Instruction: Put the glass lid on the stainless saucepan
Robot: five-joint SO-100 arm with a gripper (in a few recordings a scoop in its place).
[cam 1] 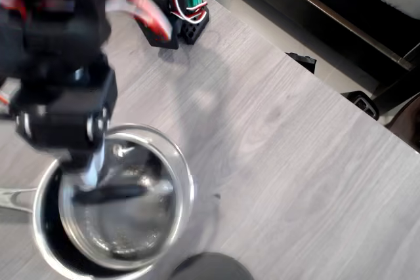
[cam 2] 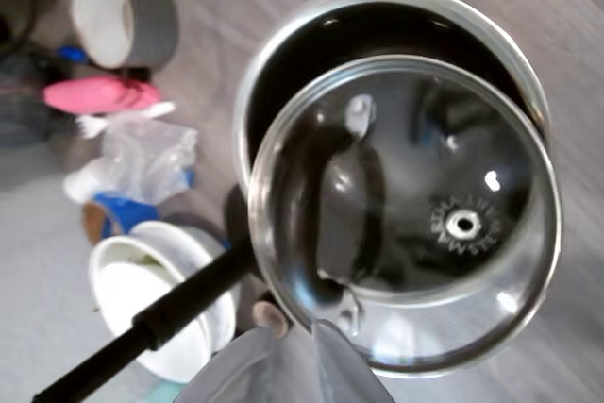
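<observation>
The glass lid's black bar handle (cam 1: 108, 193) is free of the gripper (cam 1: 88, 178), whose 2 fingers are closed and empty. The lid is over the stainless saucepan (cam 1: 46, 240), which stands at the near left corner of the desk (cam 1: 282, 162) with its long steel handle (cam 1: 13, 198) pointing off the left edge. In the wrist view the lid (cam 2: 406, 214) is seen from above, its steam vent (cam 2: 462, 224) plainly visible, and the saucepan rim (cam 2: 283, 44) shows around it on 1 side only; so the lid is judged to be off-centre against the pan, shifted toward the desk's middle, and probably tilted (whether its rim already touches the pan's rim cannot be told). The bar is the sensible place to grip, since the glass itself offers no hold. The placing is judged nearly done: the lid needs to be brought over the pan's centre until it sits flat. Left skewed, it could end up propped on the rim. A dark round object (cam 1: 213, 267) lies at the desk's near edge, apart from the pan.
</observation>
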